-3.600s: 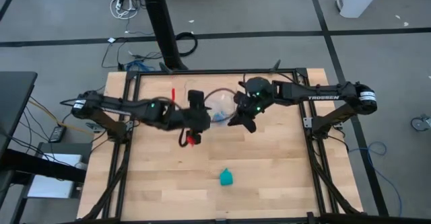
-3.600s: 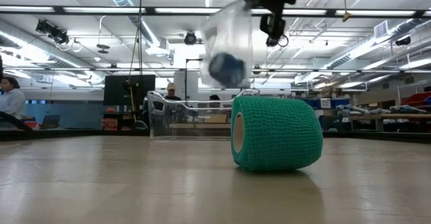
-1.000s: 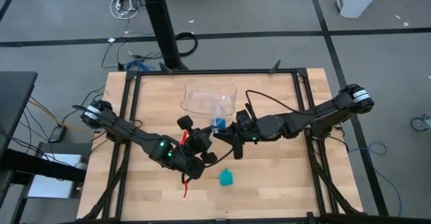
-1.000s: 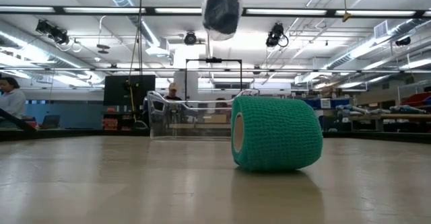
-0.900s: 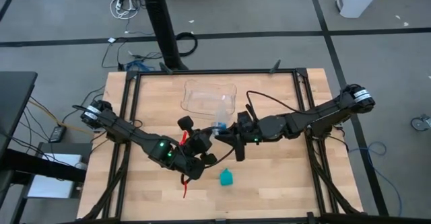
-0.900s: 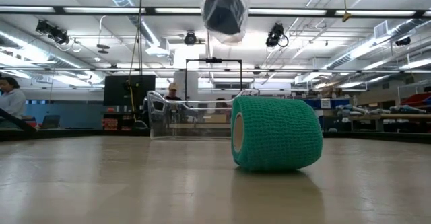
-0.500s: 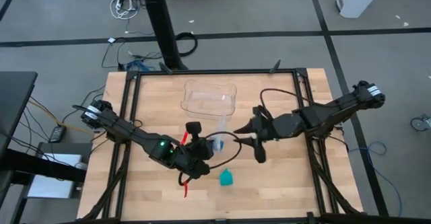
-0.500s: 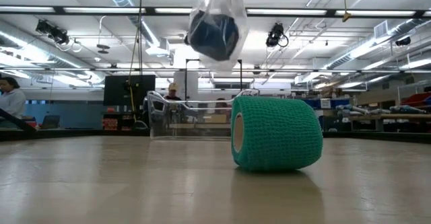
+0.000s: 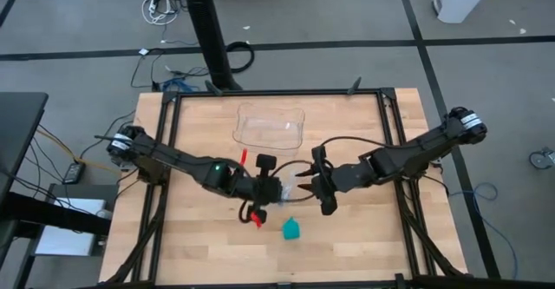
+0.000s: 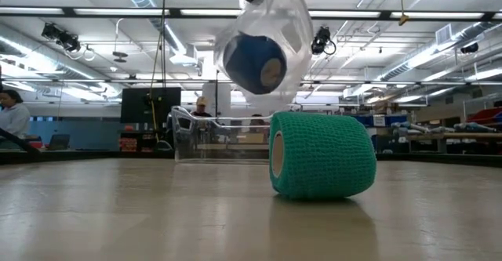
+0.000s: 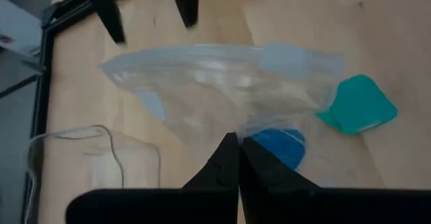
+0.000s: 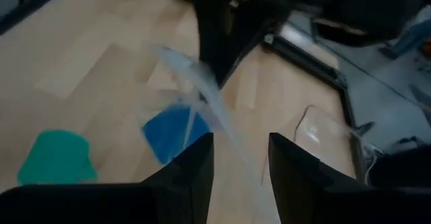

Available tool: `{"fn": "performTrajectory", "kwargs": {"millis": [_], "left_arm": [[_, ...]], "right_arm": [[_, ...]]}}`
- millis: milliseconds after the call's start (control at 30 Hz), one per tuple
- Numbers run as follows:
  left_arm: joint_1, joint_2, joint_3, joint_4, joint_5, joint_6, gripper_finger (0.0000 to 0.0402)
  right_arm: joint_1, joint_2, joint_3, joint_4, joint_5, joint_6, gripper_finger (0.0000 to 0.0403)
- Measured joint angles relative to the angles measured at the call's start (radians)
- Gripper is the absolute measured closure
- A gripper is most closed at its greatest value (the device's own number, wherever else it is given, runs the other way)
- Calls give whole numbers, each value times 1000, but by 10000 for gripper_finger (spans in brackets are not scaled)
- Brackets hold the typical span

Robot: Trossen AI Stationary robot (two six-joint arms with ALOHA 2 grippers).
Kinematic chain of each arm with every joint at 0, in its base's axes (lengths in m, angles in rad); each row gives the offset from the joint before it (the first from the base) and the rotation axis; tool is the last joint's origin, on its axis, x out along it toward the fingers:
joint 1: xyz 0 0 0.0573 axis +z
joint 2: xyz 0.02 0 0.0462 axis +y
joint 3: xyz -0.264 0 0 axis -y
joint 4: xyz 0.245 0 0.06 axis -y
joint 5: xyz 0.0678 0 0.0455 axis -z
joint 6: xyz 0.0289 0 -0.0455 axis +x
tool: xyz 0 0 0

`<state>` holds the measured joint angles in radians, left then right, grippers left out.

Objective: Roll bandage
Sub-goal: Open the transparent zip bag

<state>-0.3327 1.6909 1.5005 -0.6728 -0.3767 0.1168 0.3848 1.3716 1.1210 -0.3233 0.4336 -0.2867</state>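
Note:
The teal-green bandage (image 9: 291, 229) is a stubby roll lying on its curved side on the table near the front; it also shows in the low view (image 10: 321, 155). My left gripper (image 9: 274, 188) is shut on a clear plastic bag (image 10: 267, 26) that holds a bright-blue roll (image 10: 253, 63), above the table just behind the bandage. My right gripper (image 9: 307, 182) is open beside the bag, on its right. Its fingers (image 11: 111, 19) stand off the bag's far edge (image 11: 202, 49); I see no touch. My left gripper pinches the bag's clear film (image 11: 232, 131) between its two shut fingers, close beside the blue roll (image 11: 279, 146). How many layers it has, I cannot tell. The bag hangs clear of the table with the blue roll sagging inside it.
A clear plastic tray (image 9: 269, 124) stands at the table's far middle. A red cable (image 9: 254, 215) hangs at my left wrist. Black frame rails run along the table's left, right and far edges. Bare wood lies to the left and right of the bandage.
My left gripper has moved down and toward the table's near edge, closer to the bandage, and taken the bag with the blue roll over from my right gripper, and the arm has swung round. My right gripper drew back toward the table's right, then came back toward the bag.

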Motion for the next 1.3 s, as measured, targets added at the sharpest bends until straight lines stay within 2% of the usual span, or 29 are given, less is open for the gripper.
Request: {"fn": "performTrajectory", "kwargs": {"millis": [133, 433, 600, 700, 767, 1000, 1300], "left_arm": [[33, 0, 0, 34, 62, 25, 399], [65, -2, -39, 151, 156, 69, 399], [76, -2, -129, 289, 168, 84, 399], [84, -1, -183, 382, 171, 91, 399], [93, 0, -196, 427, 182, 94, 399], [104, -1, -216, 469, 202, 109, 399], [103, -1, -216, 460, 208, 142, 399]], "right_arm": [[-37, 0, 0, -64, -106, 16, 275], [-73, -5, 0, -154, -109, 46, 297], [-73, -34, 0, -251, -124, 126, 347], [-74, -38, 0, -275, -190, 155, 387], [-73, -36, 0, -278, -211, 163, 398], [-73, -33, 0, -272, -208, 205, 376], [-77, -33, -40, -256, -192, 206, 325]]}}
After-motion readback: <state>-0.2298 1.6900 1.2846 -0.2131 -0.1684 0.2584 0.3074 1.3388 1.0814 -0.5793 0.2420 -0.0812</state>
